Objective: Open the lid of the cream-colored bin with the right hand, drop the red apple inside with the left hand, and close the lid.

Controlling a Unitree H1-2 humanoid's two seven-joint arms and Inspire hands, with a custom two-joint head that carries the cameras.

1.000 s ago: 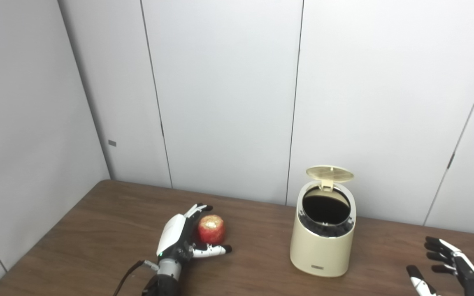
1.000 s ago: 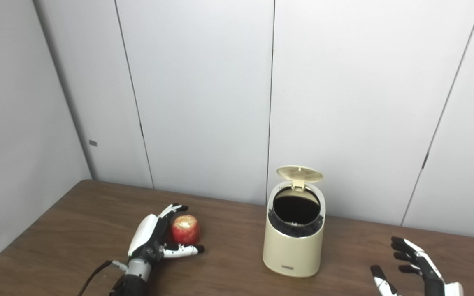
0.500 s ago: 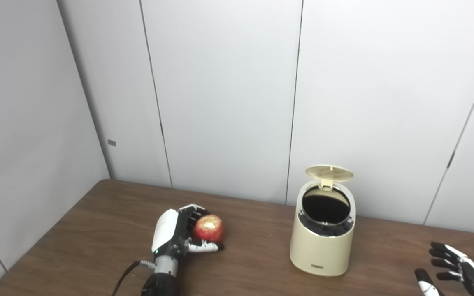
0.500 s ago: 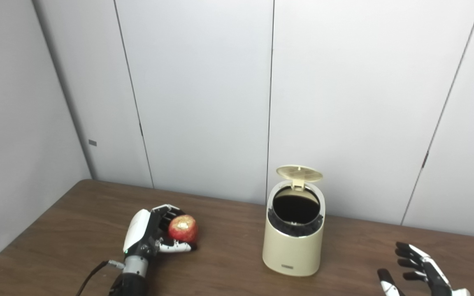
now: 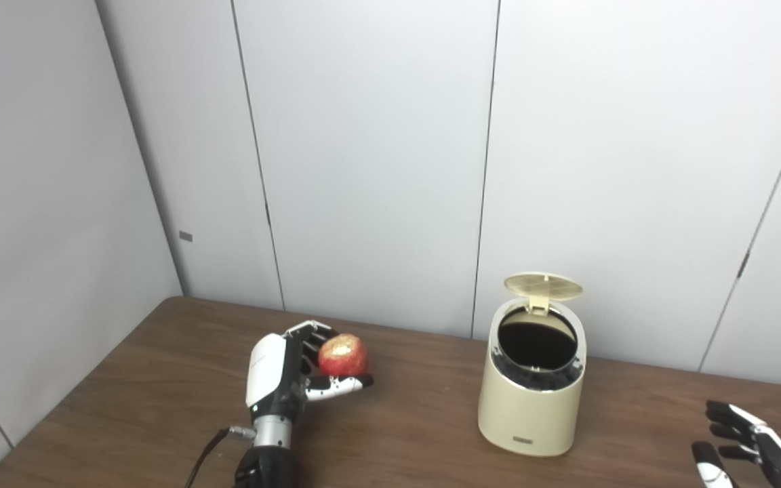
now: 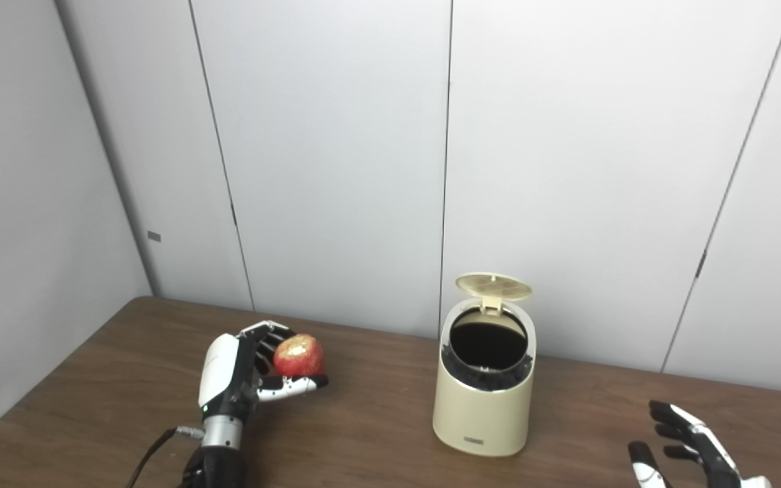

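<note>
While the brown wooden table (image 5: 160,400) carries the cream-colored cylindrical bin (image 5: 531,400), its round lid (image 5: 543,286) tipped up, the left hand (image 5: 289,373) is clamped on the red apple (image 5: 342,355), clear of the tabletop. The right hand (image 5: 750,451) waits with fingers spread. Next comes carrying the apple over the dark opening and letting go.

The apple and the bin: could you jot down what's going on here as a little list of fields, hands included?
apple: red apple, gripped in the left hand, lifted off the table
bin: cream-colored bin, upright on the table, right of the apple
lid: lid raised, dark opening exposed
right hand: right hand open, fingers spread, holds nothing, near the lower right corner, apart from the bin
step not yet done: apple into bin, lid shut
</note>
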